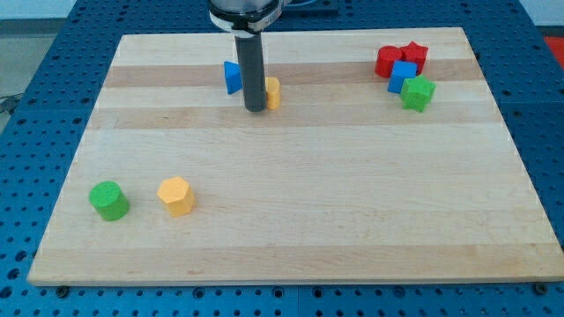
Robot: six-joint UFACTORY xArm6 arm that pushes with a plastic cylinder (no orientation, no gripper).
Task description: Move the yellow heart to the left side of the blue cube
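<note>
No fingers on this rig, so nothing spreads or pinches: I only have a dark rod, and my tip sits on the surface up in its far half, at roughly 11 o'clock from the board's centre. Just at 3 o'clock of my tip, touching it or very nearly, is the yellow heart, partly hidden behind the rod so I can't make out its full outline. At about 10 o'clock of my tip, just beside the rod, stands a blue block that looks wedge-like; its exact shape I cannot tell.

Well away at 3 o'clock, near the board's upper right corner, sits a tight cluster: the blue cube in the middle, a red block touching it at 10 o'clock, a red star at 1 o'clock, and a green star at 4 o'clock.

Down at 8 o'clock from the board's centre, a green cylinder and a yellow hexagon stand near each other, apart, the hexagon at 3 o'clock of the cylinder.
</note>
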